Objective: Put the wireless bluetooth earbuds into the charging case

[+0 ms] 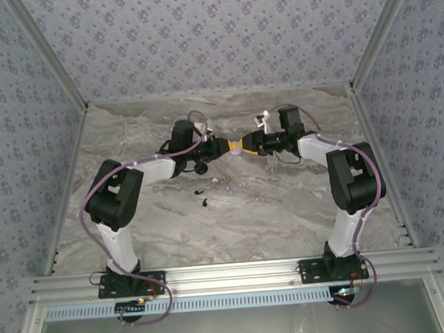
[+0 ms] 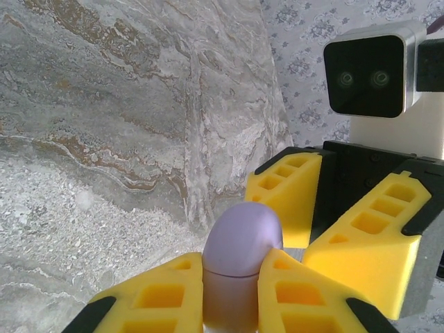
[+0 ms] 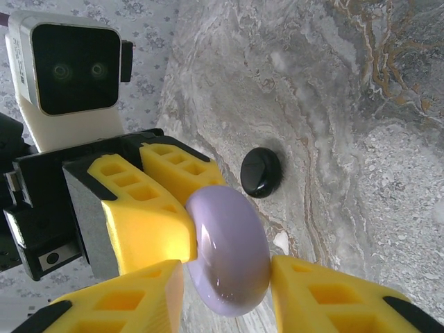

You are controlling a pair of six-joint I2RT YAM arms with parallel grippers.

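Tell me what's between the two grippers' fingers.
A lilac disc. The top external view shows it bridging the left gripper and the right gripper, and both wrist views show it up close.

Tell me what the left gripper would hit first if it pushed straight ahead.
Most likely the right gripper: its jaws face the left gripper head-on, flanking the lilac disc the left jaws hold, with hardly any gap showing.

Top camera high behind the arm bases, looking down from afar on the marble table [image 1: 286, 208], wrist cameras close behind the left pincer [image 2: 230, 270] and right pincer [image 3: 227, 274], facing each other, sharing the lilac disc [image 2: 243, 236] at both pincers' tips
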